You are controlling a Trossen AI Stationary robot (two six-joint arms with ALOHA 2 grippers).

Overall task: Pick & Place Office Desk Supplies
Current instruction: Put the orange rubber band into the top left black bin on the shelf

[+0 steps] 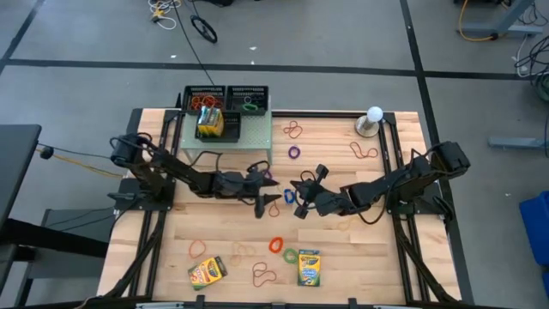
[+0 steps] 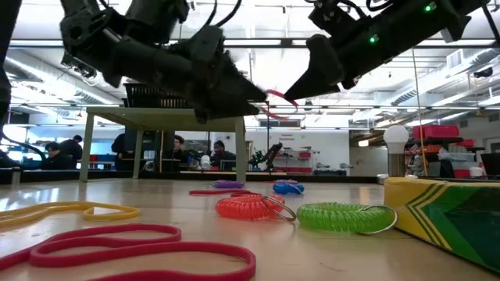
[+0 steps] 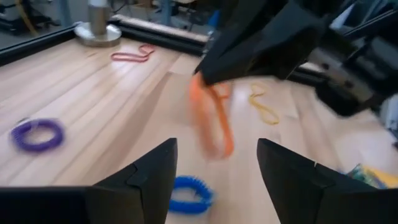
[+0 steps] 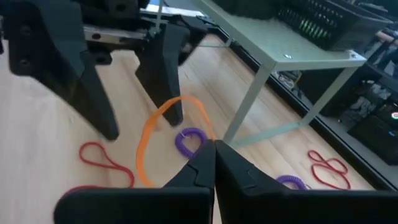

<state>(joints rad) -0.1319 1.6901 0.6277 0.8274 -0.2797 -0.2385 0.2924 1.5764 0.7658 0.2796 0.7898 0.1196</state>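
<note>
A pale wooden table (image 1: 232, 236) is carrying the scattered supplies. A pale green shelf (image 1: 257, 137) is standing on its far left part, bearing three black mesh trays (image 1: 227, 99) and a crayon box (image 1: 211, 125). A white ball on a grey stand (image 1: 371, 120) is sitting at the far right corner. Rubber-band loops are lying about: red ones (image 1: 294, 130) near the shelf, a purple one (image 1: 294, 152) beside them, another red one (image 1: 363, 152) near the stand. Along the near edge, two crayon boxes (image 1: 207, 271) (image 1: 309, 268) are lying flat, with an orange coil (image 1: 276, 245) and a green coil (image 1: 291, 256) between them and a red loop (image 1: 263, 275) just beside.
</note>
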